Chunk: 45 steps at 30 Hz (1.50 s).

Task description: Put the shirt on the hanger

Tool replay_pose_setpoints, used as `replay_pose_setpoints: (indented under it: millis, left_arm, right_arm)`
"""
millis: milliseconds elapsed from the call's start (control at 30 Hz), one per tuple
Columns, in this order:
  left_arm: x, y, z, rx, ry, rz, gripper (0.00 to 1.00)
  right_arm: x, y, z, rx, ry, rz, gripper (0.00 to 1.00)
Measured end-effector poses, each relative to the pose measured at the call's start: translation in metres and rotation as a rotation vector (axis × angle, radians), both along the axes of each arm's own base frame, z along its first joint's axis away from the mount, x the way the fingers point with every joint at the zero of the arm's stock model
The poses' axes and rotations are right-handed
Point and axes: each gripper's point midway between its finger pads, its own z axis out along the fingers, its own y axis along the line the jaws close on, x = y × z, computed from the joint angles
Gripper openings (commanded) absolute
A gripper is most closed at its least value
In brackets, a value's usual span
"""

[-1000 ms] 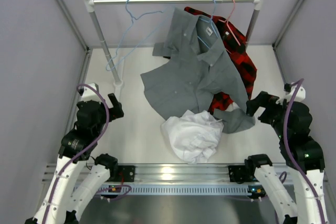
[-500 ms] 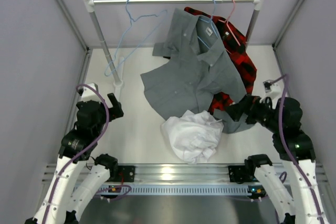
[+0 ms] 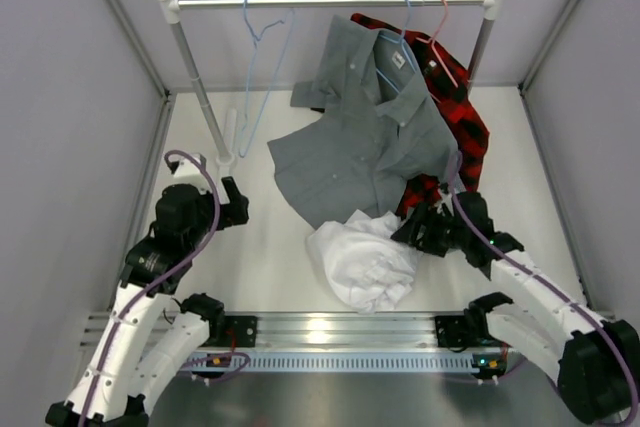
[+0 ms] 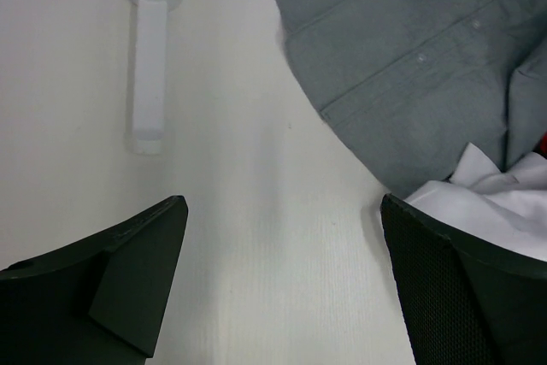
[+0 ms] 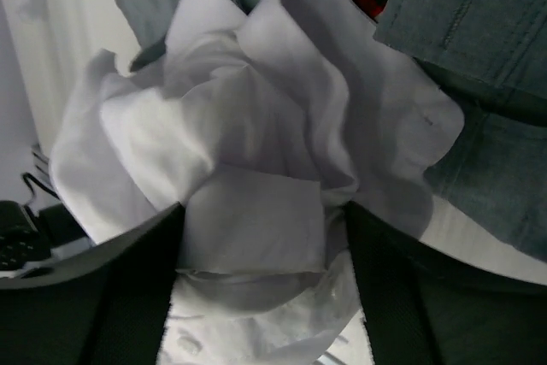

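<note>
The white shirt [image 3: 365, 259] lies crumpled on the table at the front centre. My right gripper [image 3: 415, 232] is open at its right edge, and in the right wrist view [image 5: 261, 271] the jaws stand on either side of a fold of the shirt [image 5: 248, 151]. My left gripper [image 3: 237, 209] is open and empty over bare table left of the shirt, with the shirt's edge [image 4: 504, 194] beside its right finger. The light-blue hanger [image 3: 251, 35] hangs bare on the rail [image 3: 330, 1], its lower end close to my left gripper.
A grey shirt [image 3: 370, 137] on a blue hanger drapes from the rail onto the table, touching the white shirt. A red-and-black plaid shirt [image 3: 465, 117] on a pink hanger [image 3: 440, 17] hangs behind it. The rack's left post foot [image 3: 225, 160] stands near my left gripper.
My right arm has swung down and left from the right side onto the white shirt. My left gripper has shifted slightly right. The light-blue hanger has swung and turned edge-on.
</note>
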Motion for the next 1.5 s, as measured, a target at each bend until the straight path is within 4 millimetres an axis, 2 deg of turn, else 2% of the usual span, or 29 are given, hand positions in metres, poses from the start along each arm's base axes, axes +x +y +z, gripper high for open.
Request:
replay_pose_setpoints:
  millis: [33, 67, 133, 167, 233, 333, 433, 500, 567, 667, 733, 800, 833, 900, 933, 967, 1000, 1100, 1233, 1367, 1433, 1500]
  left_arm:
    - [0.001, -0.006, -0.001, -0.012, 0.009, -0.032, 0.98]
    - [0.001, -0.014, -0.003, -0.027, 0.021, -0.070, 0.98]
    - [0.003, -0.029, -0.009, -0.057, 0.057, -0.139, 0.98]
    - [0.003, -0.039, -0.014, -0.076, 0.089, -0.179, 0.98]
    - [0.003, -0.057, -0.022, -0.125, 0.144, -0.259, 0.98]
    - [0.003, -0.081, -0.029, -0.209, 0.209, -0.341, 0.98]
    - [0.003, -0.098, -0.026, -0.287, 0.219, -0.382, 0.98]
    - [0.004, -0.101, -0.022, -0.314, 0.206, -0.375, 0.98]
    - [0.006, -0.099, -0.015, -0.328, 0.175, -0.343, 0.98]
    - [0.010, -0.085, -0.004, -0.333, 0.102, -0.251, 0.98]
    - [0.011, -0.069, 0.006, -0.329, 0.034, -0.167, 0.98]
    - [0.010, -0.052, 0.017, -0.318, -0.039, -0.085, 0.98]
    - [0.009, -0.048, 0.020, -0.315, -0.055, -0.069, 0.98]
    - [0.008, -0.038, 0.026, -0.301, -0.093, -0.027, 0.98]
    - [0.009, -0.034, 0.025, -0.291, -0.098, -0.009, 0.98]
    - [0.009, -0.031, 0.023, -0.277, -0.095, 0.005, 0.98]
    - [0.010, -0.029, 0.020, -0.263, -0.085, 0.013, 0.98]
    - [0.010, -0.025, 0.009, -0.222, -0.047, 0.025, 0.98]
    - [0.010, -0.026, -0.002, -0.193, -0.005, 0.013, 0.98]
    - [0.010, -0.029, -0.007, -0.179, 0.017, -0.009, 0.98]
    - [0.010, -0.030, -0.008, -0.176, 0.024, -0.020, 0.98]
    - [0.009, -0.034, -0.009, -0.180, 0.033, -0.038, 0.98]
  right_arm:
    - [-0.002, 0.004, -0.007, 0.005, 0.015, 0.008, 0.56]
    - [-0.006, 0.011, -0.015, 0.001, 0.032, 0.034, 0.35]
    - [-0.009, 0.025, -0.016, 0.000, 0.014, 0.091, 0.15]
    - [-0.010, 0.033, -0.012, -0.002, -0.016, 0.125, 0.00]
    - [-0.010, 0.048, 0.002, 0.003, -0.099, 0.181, 0.00]
    - [-0.011, 0.070, 0.035, 0.032, -0.249, 0.258, 0.00]
    - [-0.025, 0.094, 0.070, 0.055, -0.423, 0.369, 0.00]
    - [-0.045, 0.114, 0.095, 0.084, -0.532, 0.472, 0.01]
    - [-0.063, 0.131, 0.110, 0.099, -0.619, 0.548, 0.06]
    - [-0.085, 0.156, 0.109, 0.079, -0.689, 0.612, 0.04]
    - [-0.100, 0.177, 0.092, 0.037, -0.715, 0.606, 0.09]
    - [-0.122, 0.192, 0.056, -0.021, -0.703, 0.611, 0.25]
    - [-0.131, 0.195, 0.036, -0.061, -0.697, 0.618, 0.25]
    - [-0.150, 0.198, -0.004, -0.158, -0.682, 0.644, 0.55]
    - [-0.158, 0.198, -0.019, -0.205, -0.686, 0.657, 0.65]
    - [-0.167, 0.200, -0.029, -0.245, -0.700, 0.671, 0.85]
    - [-0.173, 0.203, -0.029, -0.260, -0.716, 0.672, 0.99]
    - [-0.182, 0.216, -0.003, -0.247, -0.750, 0.636, 0.99]
    - [-0.165, 0.208, 0.050, -0.194, -0.757, 0.560, 1.00]
    - [-0.126, 0.185, 0.094, -0.180, -0.718, 0.499, 0.99]
    - [-0.106, 0.173, 0.101, -0.195, -0.696, 0.474, 0.99]
    - [-0.082, 0.157, 0.098, -0.239, -0.676, 0.454, 1.00]
